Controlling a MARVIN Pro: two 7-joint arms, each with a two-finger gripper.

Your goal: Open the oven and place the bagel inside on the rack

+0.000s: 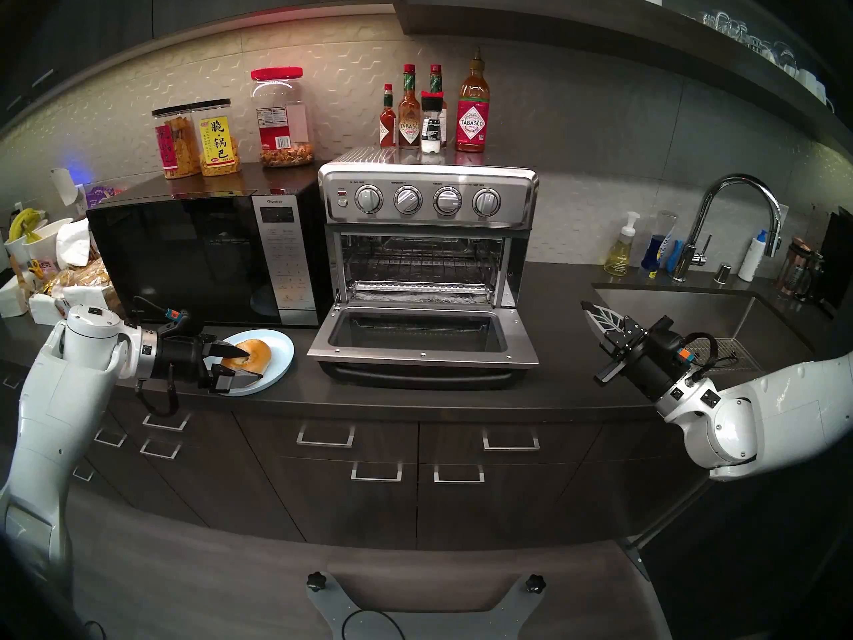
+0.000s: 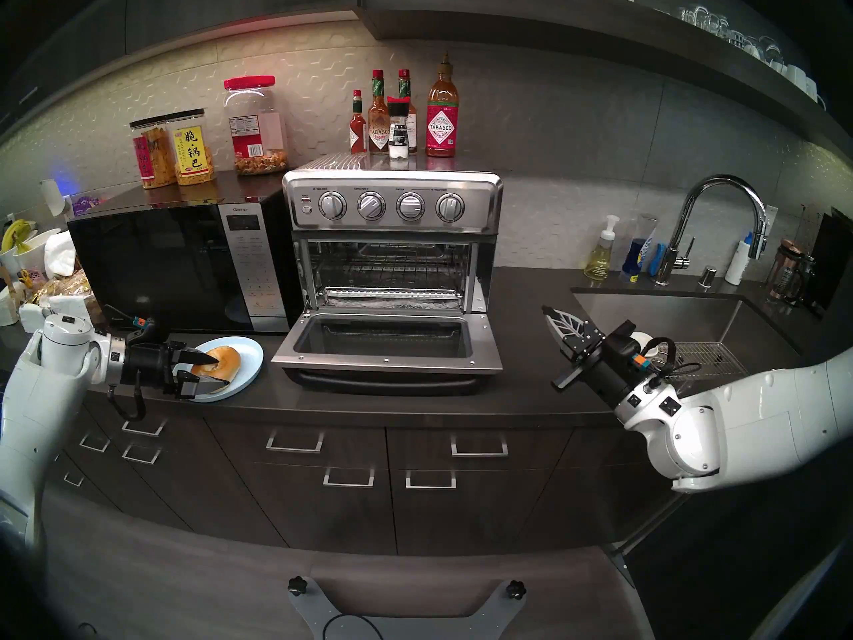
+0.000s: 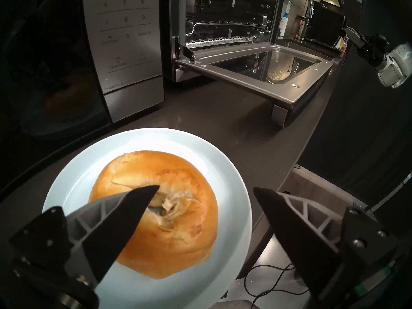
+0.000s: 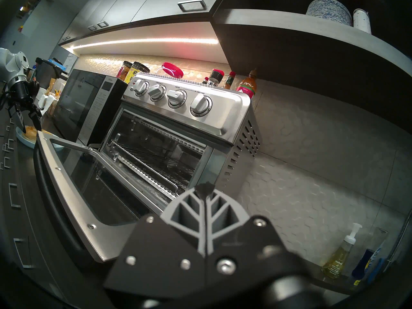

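the left gripper (image 1: pixel 240 364), at the lower left of the head view, stood spread wide and held nothing, one fingertip over the hole of the bagel (image 1: pixel 247 353) on the pale blue plate (image 1: pixel 279 348), the other low at the plate's near edge. the right gripper (image 1: pixel 587 309), at right, was pressed shut and empty, well apart from the oven (image 1: pixel 427 200), whose door (image 1: pixel 422 355) lay open. only the left wrist view showed the flaky crust around the bagel's hole, and the right wrist view showed the rack (image 4: pixel 142 152) inside the oven from the side.
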